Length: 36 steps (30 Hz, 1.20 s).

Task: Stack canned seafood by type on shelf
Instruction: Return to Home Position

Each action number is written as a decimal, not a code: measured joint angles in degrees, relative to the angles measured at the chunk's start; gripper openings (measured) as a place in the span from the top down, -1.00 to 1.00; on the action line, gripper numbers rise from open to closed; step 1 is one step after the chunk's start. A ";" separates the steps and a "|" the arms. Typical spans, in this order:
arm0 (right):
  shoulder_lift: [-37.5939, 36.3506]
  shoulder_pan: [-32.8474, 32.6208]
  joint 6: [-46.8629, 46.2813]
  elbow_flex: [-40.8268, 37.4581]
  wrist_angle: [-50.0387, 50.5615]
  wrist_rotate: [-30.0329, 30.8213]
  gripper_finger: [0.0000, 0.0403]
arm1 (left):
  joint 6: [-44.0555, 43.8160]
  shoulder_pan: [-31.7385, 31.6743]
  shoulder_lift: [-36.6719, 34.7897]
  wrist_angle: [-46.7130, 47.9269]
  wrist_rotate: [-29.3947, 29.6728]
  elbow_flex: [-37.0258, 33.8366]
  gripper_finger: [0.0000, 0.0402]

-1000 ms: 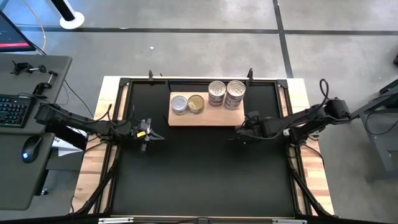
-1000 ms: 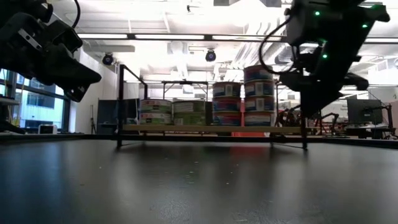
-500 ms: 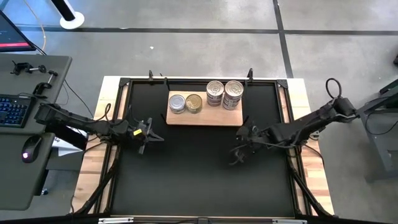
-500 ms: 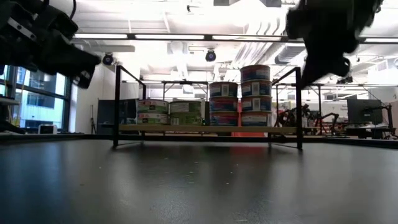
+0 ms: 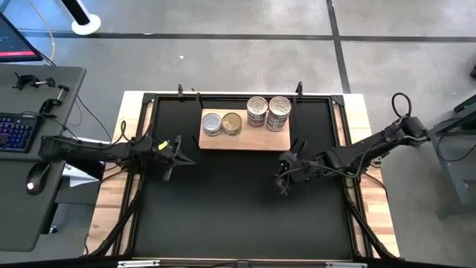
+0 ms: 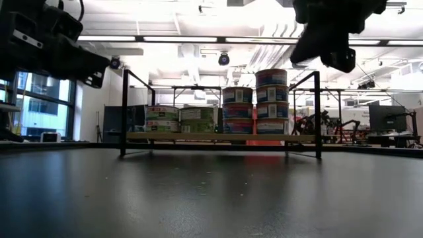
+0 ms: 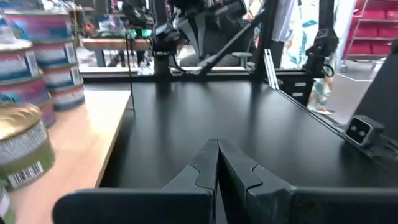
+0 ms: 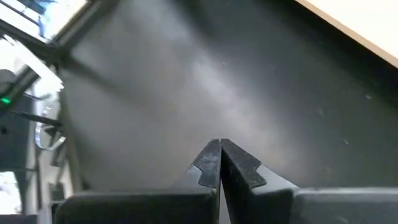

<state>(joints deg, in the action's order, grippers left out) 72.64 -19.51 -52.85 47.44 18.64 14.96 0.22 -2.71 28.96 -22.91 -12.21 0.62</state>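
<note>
The shelf [image 5: 245, 140], a pale wood board, stands on legs above the black mat at the far middle. On it stand stacks of canned seafood: a silver-lidded stack [image 5: 213, 123], a gold-lidded stack [image 5: 233, 123], and two taller stacks [image 5: 258, 110] [image 5: 280, 112]. In the low view they show as stacks side by side [image 6: 218, 112]. My left gripper [image 5: 186, 155] [image 7: 217, 155] hovers shut to the left of the shelf's near left corner. My right gripper [image 5: 280, 184] [image 8: 219, 152] hangs shut above the mat, nearer than the shelf's right end, pointing slantwise down. Neither holds anything.
A black metal frame [image 6: 123, 112] edges the mat, with uprights at the far corners. The bare mat [image 5: 238, 216] stretches from the shelf to the near edge. A desk with keyboard and mouse [image 5: 33, 179] stands left of the table.
My right gripper has drawn back from the shelf's near right corner toward the table's near edge, risen and tipped, staying shut and empty. My left gripper has rolled and swung slightly toward the far edge. The cans stand as before.
</note>
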 joint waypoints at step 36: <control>0.00 0.35 4.61 -0.04 -6.24 -1.01 1.00 | -14.70 1.98 -0.84 17.18 15.90 0.00 1.00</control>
<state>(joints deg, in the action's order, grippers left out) 72.64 -19.16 -48.24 47.40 12.40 13.95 -14.48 -0.73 28.12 -5.73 3.68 0.62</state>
